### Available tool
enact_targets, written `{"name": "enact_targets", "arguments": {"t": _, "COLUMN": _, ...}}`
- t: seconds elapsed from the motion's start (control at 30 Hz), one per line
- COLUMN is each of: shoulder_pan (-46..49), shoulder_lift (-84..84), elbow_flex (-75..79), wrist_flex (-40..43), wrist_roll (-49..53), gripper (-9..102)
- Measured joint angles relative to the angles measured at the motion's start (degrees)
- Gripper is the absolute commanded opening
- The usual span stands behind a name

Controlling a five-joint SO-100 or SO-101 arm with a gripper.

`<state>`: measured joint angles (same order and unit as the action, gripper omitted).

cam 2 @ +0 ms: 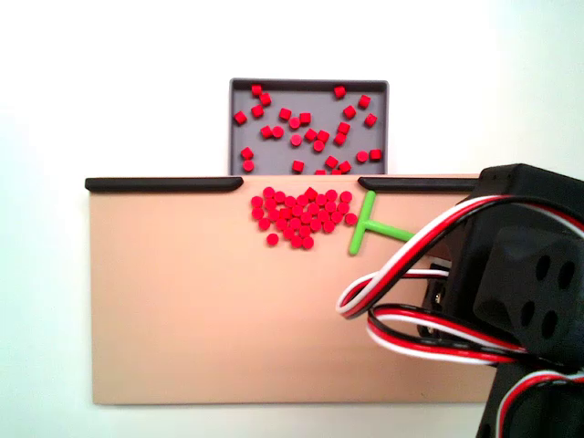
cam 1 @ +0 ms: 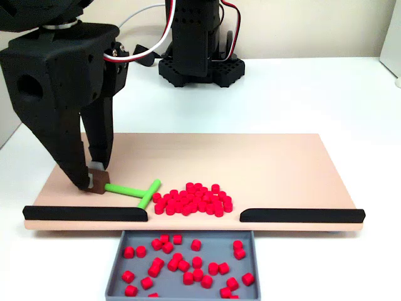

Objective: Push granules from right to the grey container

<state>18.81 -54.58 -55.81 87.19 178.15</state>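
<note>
Near the board's (cam 1: 263, 163) front-left corner in a fixed view, fingers (cam 1: 94, 182) pinch the brown end of a green T-shaped pusher (cam 1: 135, 191), nearly closed on it. Pusher's stem runs along the front edge, crossbar toward the granules (cam 1: 191, 199), which sit just right of it at the gap between black bars (cam 1: 84, 213). More granules lie in the grey container (cam 1: 188, 241) below the gap.
</note>
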Motion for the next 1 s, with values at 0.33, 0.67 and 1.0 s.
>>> {"name": "enact_targets", "arguments": {"t": 0.33, "shoulder_pan": -0.7, "shoulder_lift": 0.0, "elbow_flex": 0.0, "wrist_flex": 0.09, "wrist_roll": -2.37, "gripper": 0}}
{"name": "enact_targets", "arguments": {"t": 0.67, "shoulder_pan": -2.02, "shoulder_lift": 0.0, "elbow_flex": 0.0, "wrist_flex": 0.09, "wrist_roll": -4.66, "gripper": 0}}
{"name": "enact_targets", "arguments": {"t": 1.0, "shoulder_pan": -2.81, "shoulder_lift": 0.0, "elbow_flex": 0.0, "wrist_flex": 0.0, "wrist_roll": -6.42, "gripper": 0}}
